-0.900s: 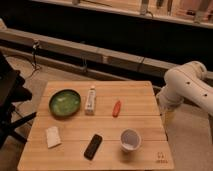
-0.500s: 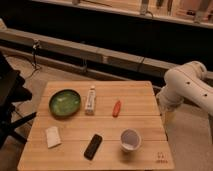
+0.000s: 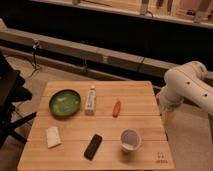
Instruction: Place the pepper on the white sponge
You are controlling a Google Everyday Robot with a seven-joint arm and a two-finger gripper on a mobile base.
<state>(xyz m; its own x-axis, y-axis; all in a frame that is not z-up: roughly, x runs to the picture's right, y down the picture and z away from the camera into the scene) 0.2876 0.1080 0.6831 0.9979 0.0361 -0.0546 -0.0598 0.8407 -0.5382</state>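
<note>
A small red pepper (image 3: 116, 108) lies on the wooden table (image 3: 140, 92), right of centre. The white sponge (image 3: 52, 136) lies near the table's front left corner, far from the pepper. My white arm (image 3: 187, 87) hangs at the right of the table. My gripper (image 3: 168, 117) points down just past the table's right edge, about level with the pepper and well to its right. It holds nothing that I can see.
A green plate (image 3: 64, 103) sits at the left, with a white tube (image 3: 90, 100) lying beside it. A black flat device (image 3: 93, 146) and a white cup (image 3: 130, 140) stand near the front edge. A dark chair (image 3: 7, 100) is at the far left.
</note>
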